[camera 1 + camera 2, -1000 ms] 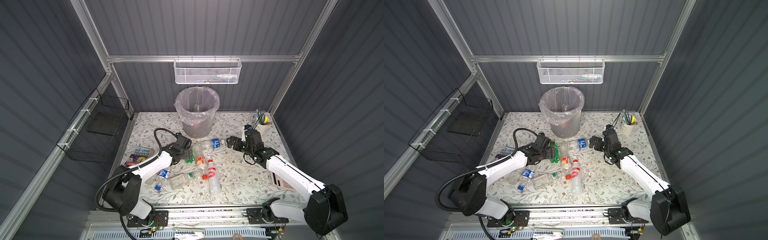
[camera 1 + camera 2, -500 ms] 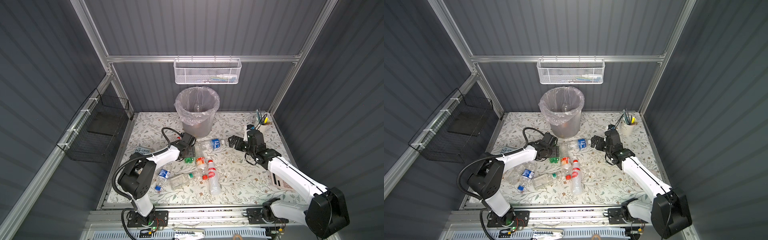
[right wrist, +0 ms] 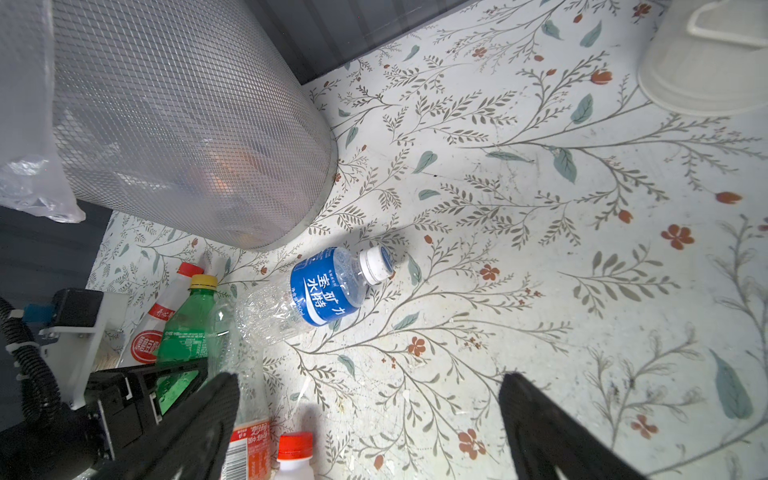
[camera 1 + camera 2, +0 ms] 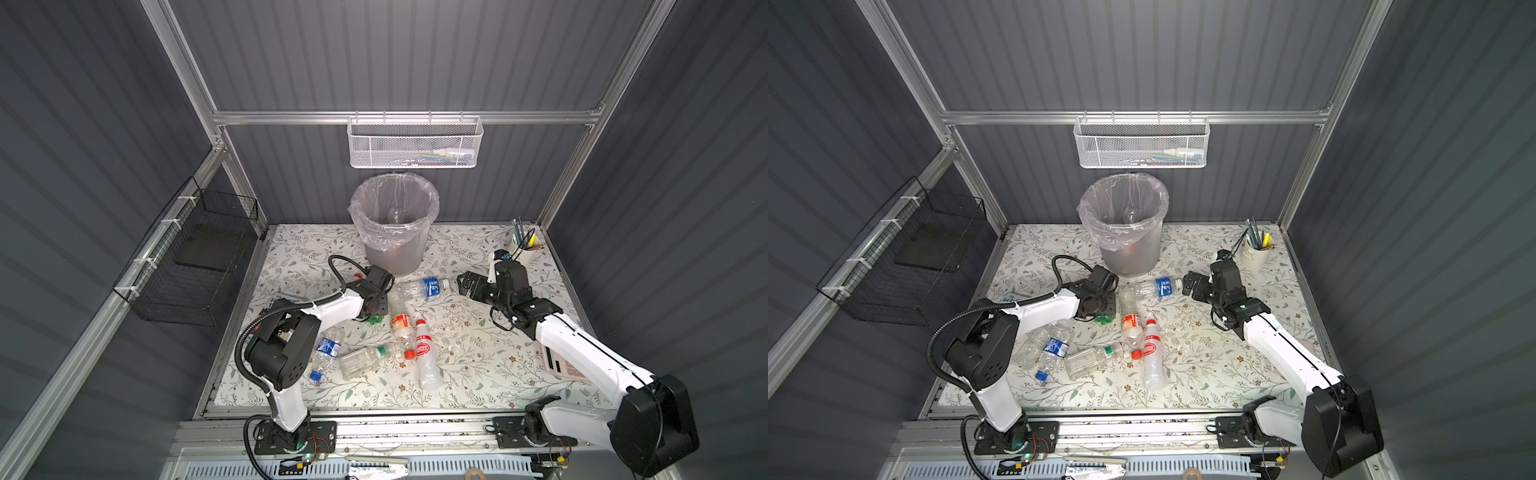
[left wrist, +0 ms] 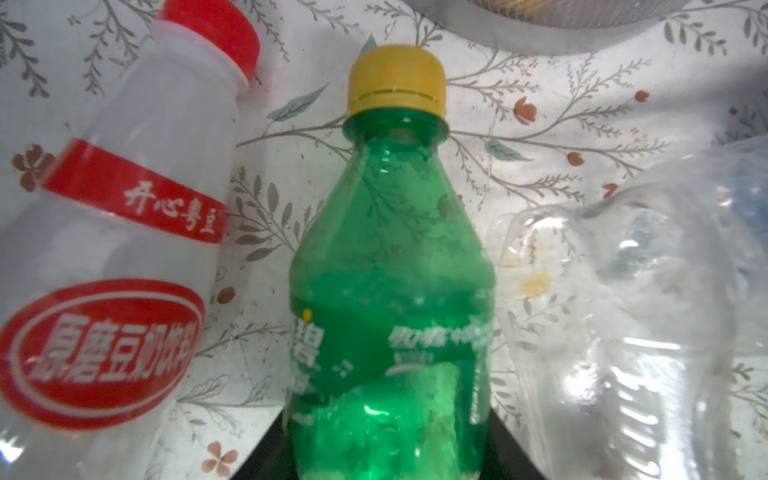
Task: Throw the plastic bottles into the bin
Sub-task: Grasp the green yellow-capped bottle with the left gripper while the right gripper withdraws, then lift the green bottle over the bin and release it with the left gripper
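**Inspector:** State of the jaws?

**Operator:** The left jaws are clamped on the green bottle [image 5: 390, 291], one on each side of its labelled body, yellow cap [image 5: 397, 79] pointing away from the wrist; the right jaws stand wide apart with nothing between them, above the bench [image 4: 478, 353] near the blue-labelled bottle [image 3: 328, 286].

**Inspector:** Where is the green one?

**Operator:** Low at the bench, close to the foot of the bin [image 4: 399, 257]; a white red-labelled bottle [image 5: 124, 208] lies on one side, a crumpled clear bottle [image 5: 623, 311] on the other; whether it is off the bench I cannot tell.

**Inspector:** Handling?

**Operator:** I judge it empty and light; thin-walled, so a hard squeeze would dent it; smooth and round, so it may slip; the mid-body hold looks sound; the neck is stiffer but narrower.
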